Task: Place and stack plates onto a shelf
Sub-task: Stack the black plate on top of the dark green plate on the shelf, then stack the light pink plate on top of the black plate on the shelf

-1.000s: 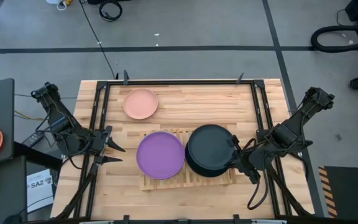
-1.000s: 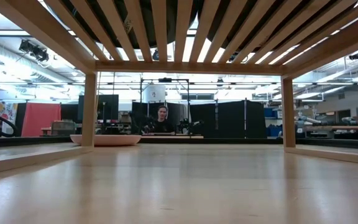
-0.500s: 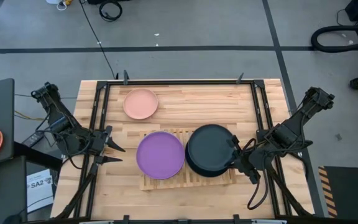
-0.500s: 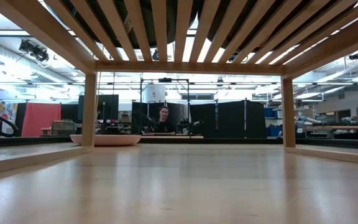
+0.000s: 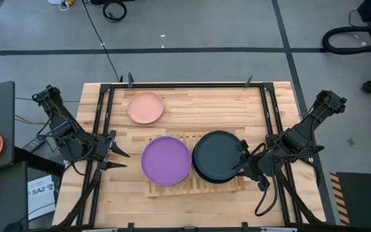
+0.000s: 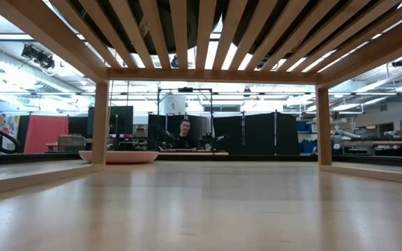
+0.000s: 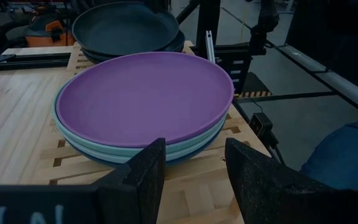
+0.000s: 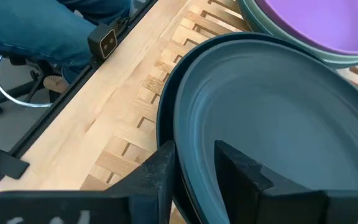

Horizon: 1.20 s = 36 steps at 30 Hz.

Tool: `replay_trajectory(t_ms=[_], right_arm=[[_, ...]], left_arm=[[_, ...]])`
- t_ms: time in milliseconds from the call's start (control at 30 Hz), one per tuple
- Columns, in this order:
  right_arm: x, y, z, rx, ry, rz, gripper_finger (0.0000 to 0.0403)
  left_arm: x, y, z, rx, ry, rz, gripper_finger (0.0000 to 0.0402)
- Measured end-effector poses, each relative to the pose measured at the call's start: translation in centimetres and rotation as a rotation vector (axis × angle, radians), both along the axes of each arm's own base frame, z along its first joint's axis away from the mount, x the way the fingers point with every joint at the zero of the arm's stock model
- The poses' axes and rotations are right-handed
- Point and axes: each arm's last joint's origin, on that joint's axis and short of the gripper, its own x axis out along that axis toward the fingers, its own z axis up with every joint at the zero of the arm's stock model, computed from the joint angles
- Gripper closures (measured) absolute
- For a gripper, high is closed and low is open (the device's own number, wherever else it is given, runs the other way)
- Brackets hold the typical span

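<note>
The slatted wooden shelf [image 5: 194,188] stands near the table's near edge. On its left half a purple plate [image 5: 166,160] tops a stack of pale plates [image 7: 135,149]. On its right half a dark teal plate [image 8: 278,118] lies on a black plate [image 8: 165,118]. A salmon pink plate [image 5: 145,107] rests flat on the table behind the shelf. My left gripper [image 5: 116,158] is open, just left of the shelf, facing the purple stack [image 7: 145,96]. My right gripper [image 5: 242,161] is part open at the dark plates' right rim. My right gripper is on the dark teal plate's rim [image 8: 188,134] at its right side. One finger [image 8: 238,165] is inside the dish and the other [image 8: 160,168] outside it. The fingers come slanting down from the table's right. The plate lies flat on the black plate.
A black metal frame [image 5: 185,84] runs round the tabletop. Bare wood lies behind the shelf to the right of the pink plate [image 6: 117,157]. In the low view I look under the shelf's slats [image 6: 187,35]; a person [image 6: 184,136] sits far behind the table.
</note>
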Motion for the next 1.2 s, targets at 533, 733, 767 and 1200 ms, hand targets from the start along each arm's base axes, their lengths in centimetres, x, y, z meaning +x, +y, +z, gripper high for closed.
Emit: replay_trajectory(t_ms=[533,733,767,1200], right_arm=[[0.7,0.4,0.8,0.083,-0.088,-0.015,0.0257],[0.8,0.4,1.0,0.087,-0.116,-0.012,0.0257],[0.8,0.4,1.0,0.086,-0.116,-0.012,0.0257],[0.8,0.4,1.0,0.084,-0.116,-0.01,0.0257]], left_arm=[[0.0,0.0,0.0,0.0,0.0,0.0,0.023],[0.0,0.0,0.0,0.0,0.0,0.0,0.023],[0.0,0.0,0.0,0.0,0.0,0.0,0.023],[0.0,0.0,0.0,0.0,0.0,0.0,0.023]])
